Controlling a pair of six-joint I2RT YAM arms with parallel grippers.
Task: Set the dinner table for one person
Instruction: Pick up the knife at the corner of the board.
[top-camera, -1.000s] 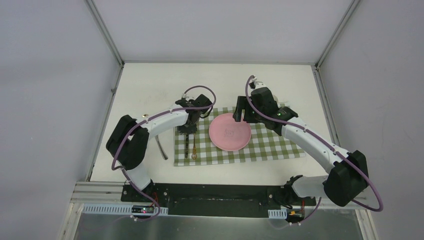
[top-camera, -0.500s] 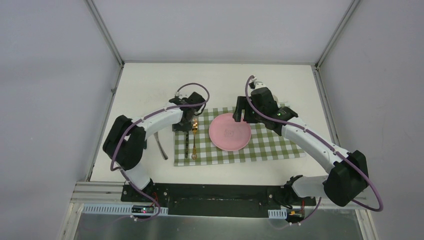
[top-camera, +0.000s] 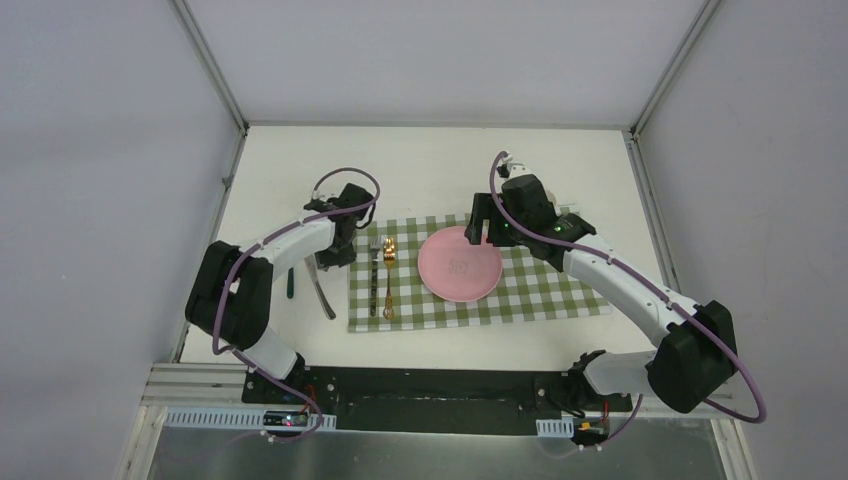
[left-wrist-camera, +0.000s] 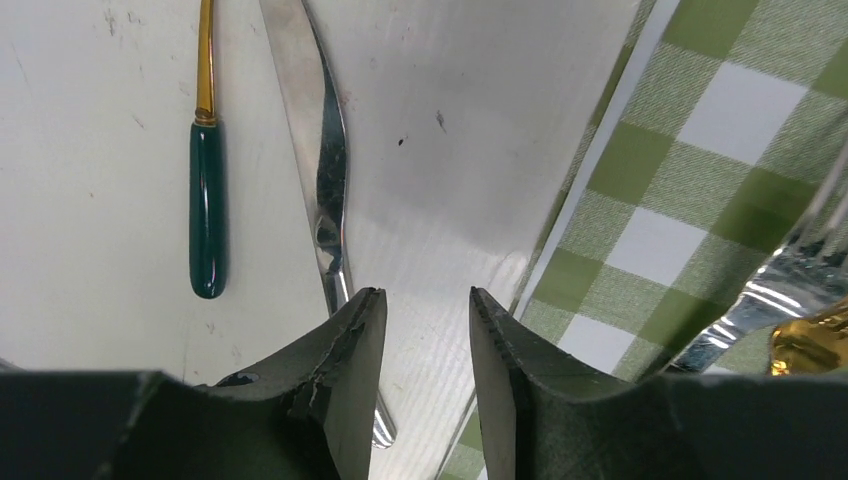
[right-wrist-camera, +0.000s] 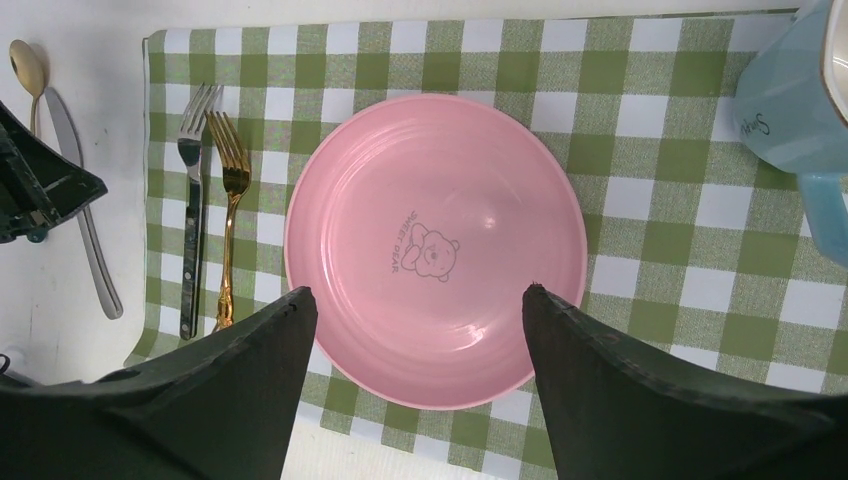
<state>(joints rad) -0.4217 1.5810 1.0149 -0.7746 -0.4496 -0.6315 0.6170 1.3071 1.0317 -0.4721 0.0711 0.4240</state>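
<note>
The table lies white and bare straight beneath the left gripper, whose fingers stand a little apart with nothing between them. A knife lies flat on the table, running under the gripper's left finger. A green-handled spoon lies parallel to it, further out on that side. The cloth has its edge just under the right finger.

That's the worry. The knife lies flush, so a pinch could skid off the blade or scrape the table. Drift towards the cloth and a finger may catch its edge, rucking it and shifting the silver fork and gold fork there.

Across, the right gripper hovers spread wide and empty over the pink plate, a blue cup off to its right. If the knife belongs right of the plate, the plate and that arm block the way.
</note>
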